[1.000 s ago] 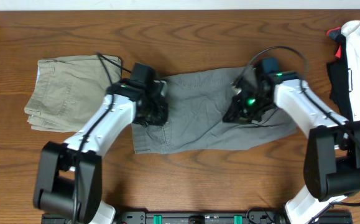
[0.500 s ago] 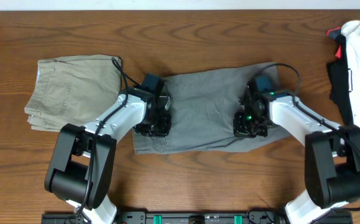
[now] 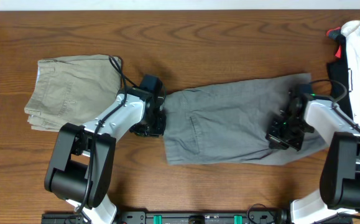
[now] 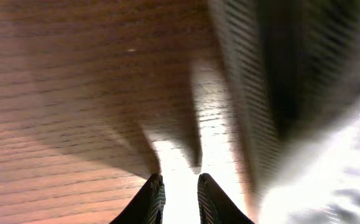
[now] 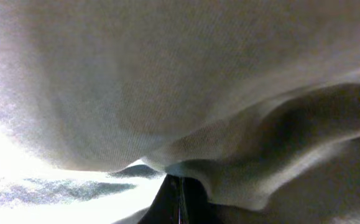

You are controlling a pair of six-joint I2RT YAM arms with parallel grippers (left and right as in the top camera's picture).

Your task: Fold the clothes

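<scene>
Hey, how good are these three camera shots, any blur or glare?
Overhead: sharp and evenly lit, the grey shorts crisp, only soft shadows on the table. Left wrist: soft throughout, a blown-out white patch around the left claw, cloth at right smeared. Right wrist: the shorts fill the frame out of focus, washed white at lower left.

Under my left gripper (image 4: 180, 186) is a brown wood table (image 3: 186, 37) w/ wavy grain. Just in front of it, strong white glare on the wood, dark shadow to its left. Past the table's far edge, a pale strip (image 3: 167, 4), unclear what.
</scene>
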